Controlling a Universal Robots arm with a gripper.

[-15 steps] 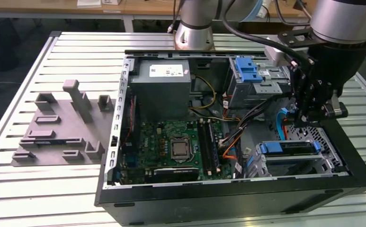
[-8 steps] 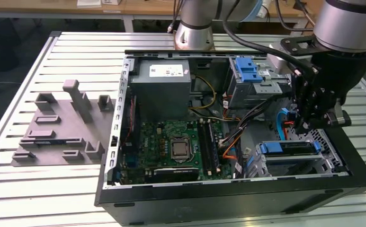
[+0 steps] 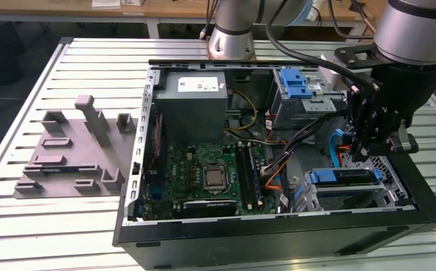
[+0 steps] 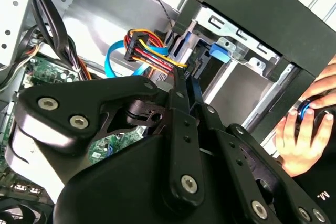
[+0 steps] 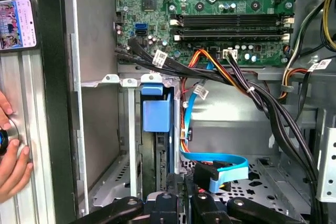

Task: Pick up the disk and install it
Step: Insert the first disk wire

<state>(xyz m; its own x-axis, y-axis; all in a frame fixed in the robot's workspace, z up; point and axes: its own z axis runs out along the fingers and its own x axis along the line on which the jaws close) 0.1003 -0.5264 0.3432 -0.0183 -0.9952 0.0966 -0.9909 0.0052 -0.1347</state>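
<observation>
The disk (image 3: 343,176) stands on edge in the lower drive cage at the case's front corner, on the exterior view's right, with blue rails along its sides. In the first wrist view the disk (image 5: 160,153) is a dark slab in its slot under a blue plastic tab (image 5: 156,109). My gripper (image 3: 364,152) hangs just above that cage. Both wrist views show its thin black fingers (image 4: 181,95) close together, most likely with something thin between them. The gripper (image 5: 182,183) points down beside the disk's slot, next to a blue flat cable (image 5: 220,162).
The open computer case (image 3: 278,237) lies on a slatted metal table (image 3: 22,226). Inside are the motherboard (image 3: 202,175), a grey power-supply box (image 3: 195,93), an upper cage with a blue latch (image 3: 296,84) and cable bundles (image 5: 247,87). A grey fixture (image 3: 75,152) sits left. A person's hand (image 4: 302,140) rests outside the case.
</observation>
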